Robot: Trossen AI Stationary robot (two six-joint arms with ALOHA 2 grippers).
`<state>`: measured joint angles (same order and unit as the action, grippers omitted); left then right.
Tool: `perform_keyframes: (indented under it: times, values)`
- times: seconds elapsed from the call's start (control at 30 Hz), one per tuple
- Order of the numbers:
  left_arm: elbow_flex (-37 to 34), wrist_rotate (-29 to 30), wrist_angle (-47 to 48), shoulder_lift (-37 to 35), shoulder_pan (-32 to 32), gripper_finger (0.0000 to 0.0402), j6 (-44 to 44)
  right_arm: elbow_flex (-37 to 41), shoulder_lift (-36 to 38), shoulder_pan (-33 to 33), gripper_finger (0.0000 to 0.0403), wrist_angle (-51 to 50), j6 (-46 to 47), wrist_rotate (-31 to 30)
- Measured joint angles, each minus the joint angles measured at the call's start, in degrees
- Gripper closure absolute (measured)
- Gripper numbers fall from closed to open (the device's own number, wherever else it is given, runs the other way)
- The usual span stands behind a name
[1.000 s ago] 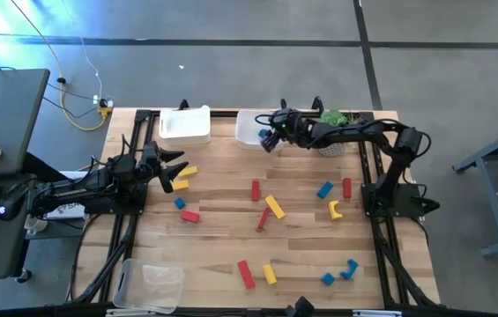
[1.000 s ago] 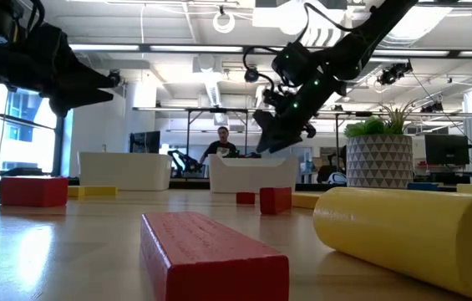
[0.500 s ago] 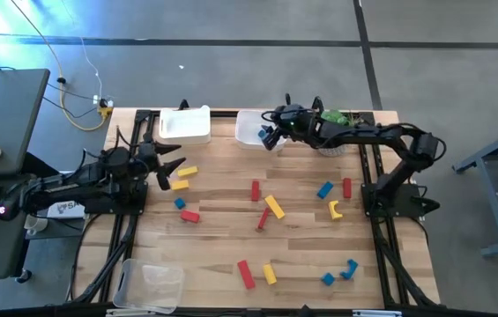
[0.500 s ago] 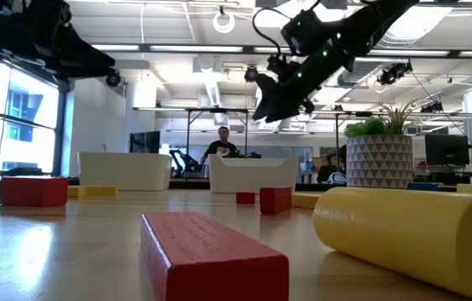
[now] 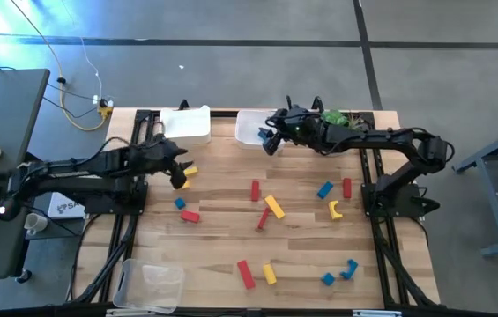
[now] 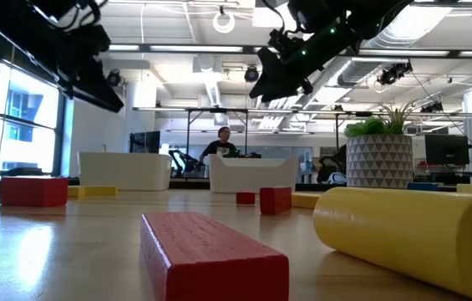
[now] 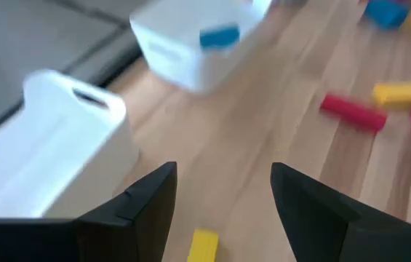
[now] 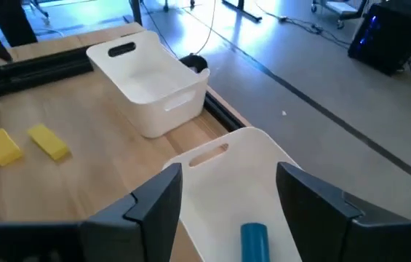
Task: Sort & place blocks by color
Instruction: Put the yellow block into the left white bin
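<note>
Red, yellow and blue blocks lie scattered on the wooden table, among them a red bar (image 5: 256, 189), a yellow bar (image 5: 274, 206) and a blue piece (image 5: 324, 189). My left gripper (image 5: 179, 179) hovers open over two yellow blocks (image 5: 187, 171) at the left; one yellow block (image 7: 205, 244) shows below its fingers. My right gripper (image 5: 271, 141) hangs open above the middle white bin (image 5: 247, 129), where a blue block (image 8: 254, 240) lies on the bin's floor. A second white bin (image 5: 185, 125) stands to its left.
A potted plant (image 5: 335, 120) stands at the far right, beside the right arm. A clear container (image 5: 152, 283) sits at the near left corner. More blocks lie near the front edge: a red one (image 5: 245, 273), a yellow one (image 5: 269, 274) and a blue one (image 5: 349, 269).
My left gripper has tipped from nearly level to slanting down, shifting slightly toward the table's right over the yellow blocks. My right gripper has risen higher above the middle bin. Both stay open. No block has moved.
</note>
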<state>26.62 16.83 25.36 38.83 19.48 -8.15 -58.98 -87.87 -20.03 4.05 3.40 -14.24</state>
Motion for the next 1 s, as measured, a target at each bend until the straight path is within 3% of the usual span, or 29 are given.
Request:
perform_keyframes:
  times: [0.4, 0.87, 1.0]
  values:
    - [5.54, -4.23, 1.58, 16.75, 0.01, 0.0191, 3.27, 0.00, 0.28, -0.04, 0.0192, -2.28, 0.94, -0.23]
    - [16.18, -4.69, 15.59, 34.52, 4.21, 0.0191, 2.89, 0.00, 0.24, 0.33, 0.0192, -3.83, 1.31, -0.17]
    - [17.97, -7.26, 19.34, 38.60, 5.73, 0.0191, 4.93, 0.00, 0.24, 0.33, 0.0192, -4.24, 2.16, -0.13]
